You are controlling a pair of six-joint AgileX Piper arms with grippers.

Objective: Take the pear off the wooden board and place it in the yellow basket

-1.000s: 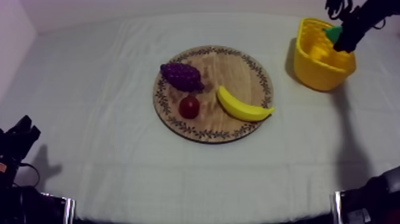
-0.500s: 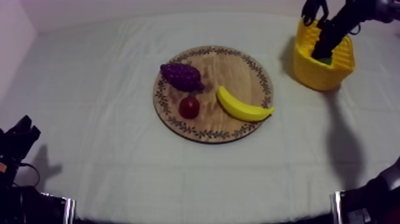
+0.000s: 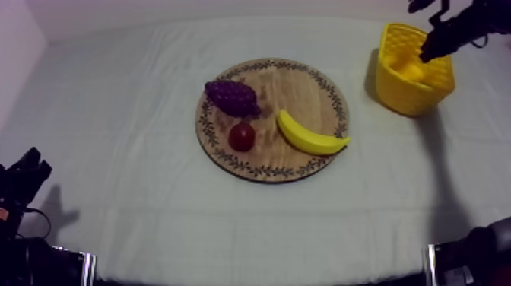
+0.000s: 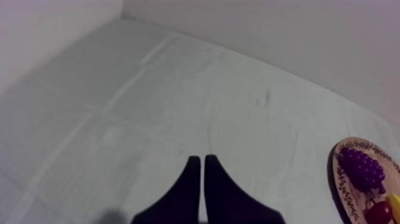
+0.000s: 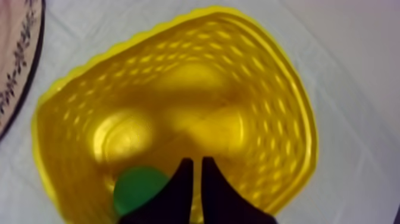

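The right gripper [image 5: 195, 159] hangs over the open mouth of the yellow basket [image 5: 262, 83], its two black fingers lying together as a narrow wedge with nothing between them. Take the side of the basket where the fingers come in as six o'clock. The green pear [image 5: 138, 187] then lies inside on the basket floor at about seven o'clock, just beside the fingers; whether it touches them cannot be told. The basket's wall is dimpled all round. Outside it, off toward ten o'clock, the patterned rim of the wooden board [image 5: 15, 36] rests on the cloth [image 5: 357, 71], apart from the basket.
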